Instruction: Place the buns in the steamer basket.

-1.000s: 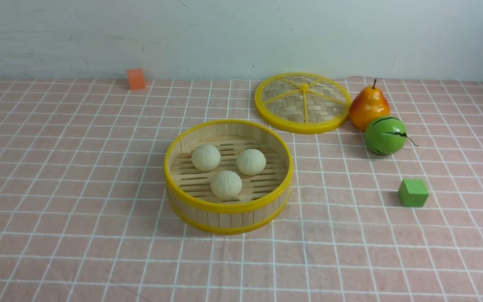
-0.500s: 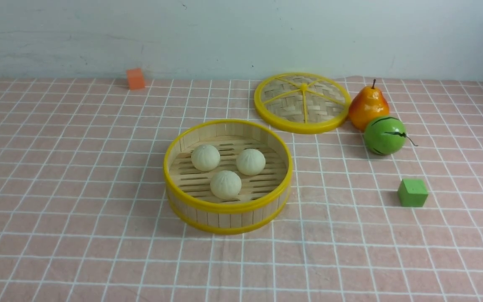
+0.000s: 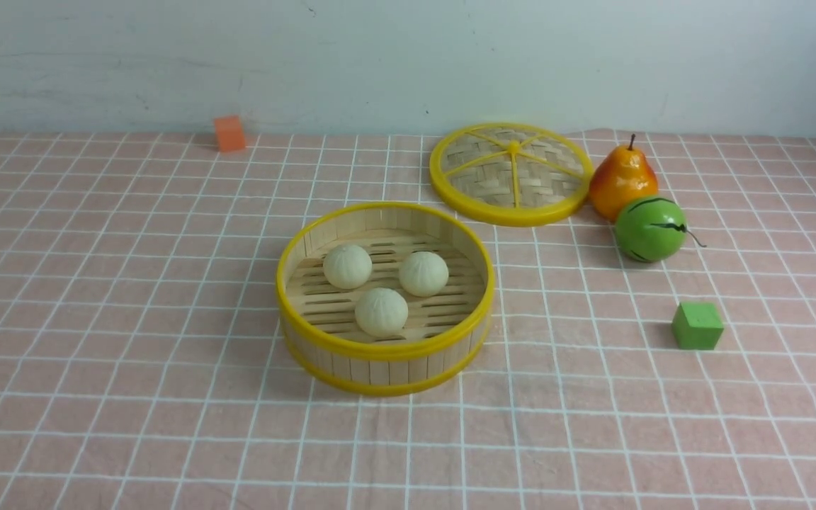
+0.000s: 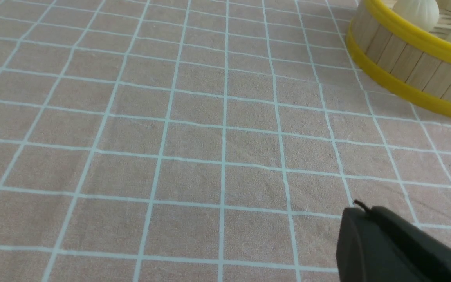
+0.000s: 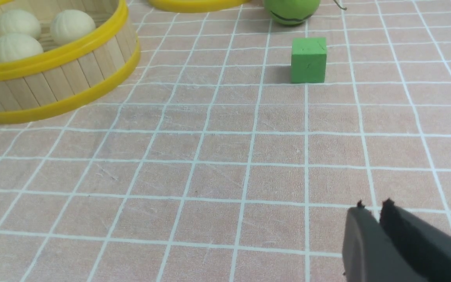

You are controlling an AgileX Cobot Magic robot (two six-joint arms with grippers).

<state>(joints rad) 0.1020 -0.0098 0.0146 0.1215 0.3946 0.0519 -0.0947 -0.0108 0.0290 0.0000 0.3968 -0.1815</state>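
The tablecloth (image 3: 96,297) is dusty pink with a white grid. Three cream-white buns (image 3: 382,312) with faint ridges lie in a pale bamboo steamer basket (image 3: 380,368) rimmed yellow. The woven lid (image 3: 511,173) has yellow spokes. The pear (image 3: 622,180) is orange-yellow, the melon ball (image 3: 650,229) green with dark stripes, one cube (image 3: 697,326) green, another (image 3: 229,133) orange.

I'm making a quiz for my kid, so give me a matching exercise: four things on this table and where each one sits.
Things:
1. buns
2. lid
3. orange cube
4. green cube

Places:
A. far back by the wall
B. inside the basket
C. touching the pear
D. alone, nearer than the green melon

Pairs: 1-B, 2-C, 3-A, 4-D
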